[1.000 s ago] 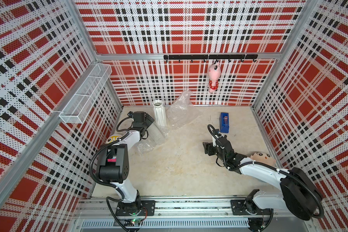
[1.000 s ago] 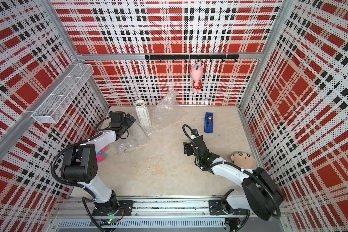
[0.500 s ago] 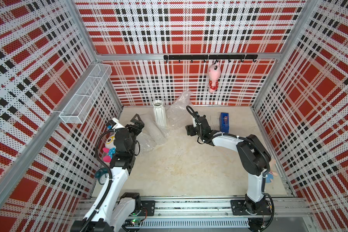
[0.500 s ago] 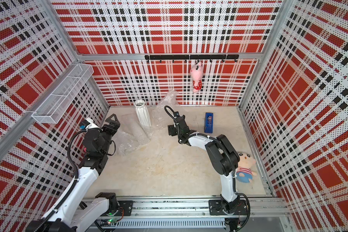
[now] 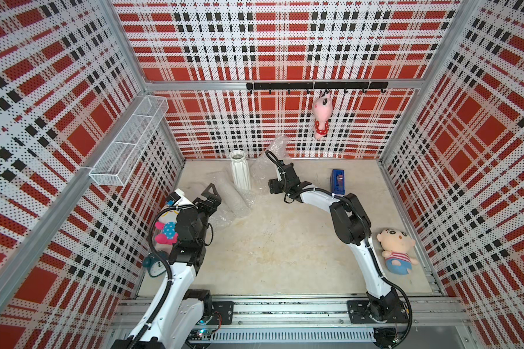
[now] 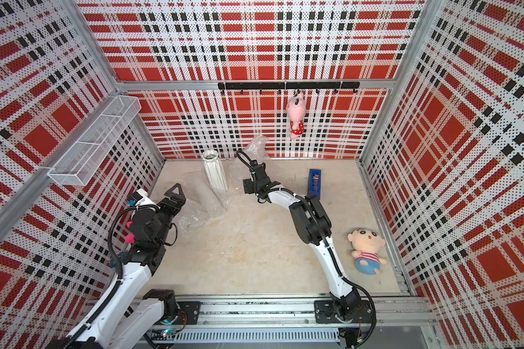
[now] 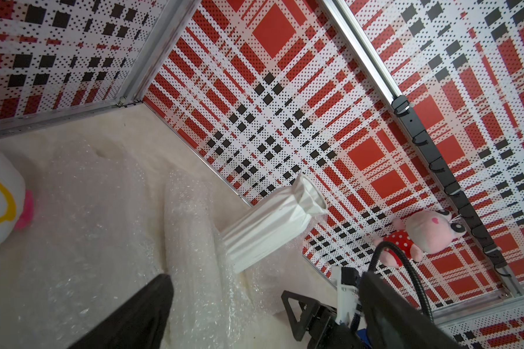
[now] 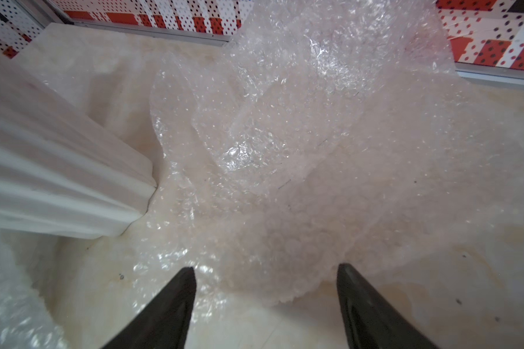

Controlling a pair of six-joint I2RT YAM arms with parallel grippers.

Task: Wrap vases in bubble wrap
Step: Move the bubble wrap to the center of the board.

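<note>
While each stands open and empty, left gripper [image 5: 213, 196] by bubble wrap [image 5: 231, 195], right gripper [image 8: 265, 269] by white vase [image 5: 240, 173]

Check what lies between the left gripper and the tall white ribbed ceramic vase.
Rolled translucent bubble wrap, between left gripper and vase; shows in both top views.
</note>
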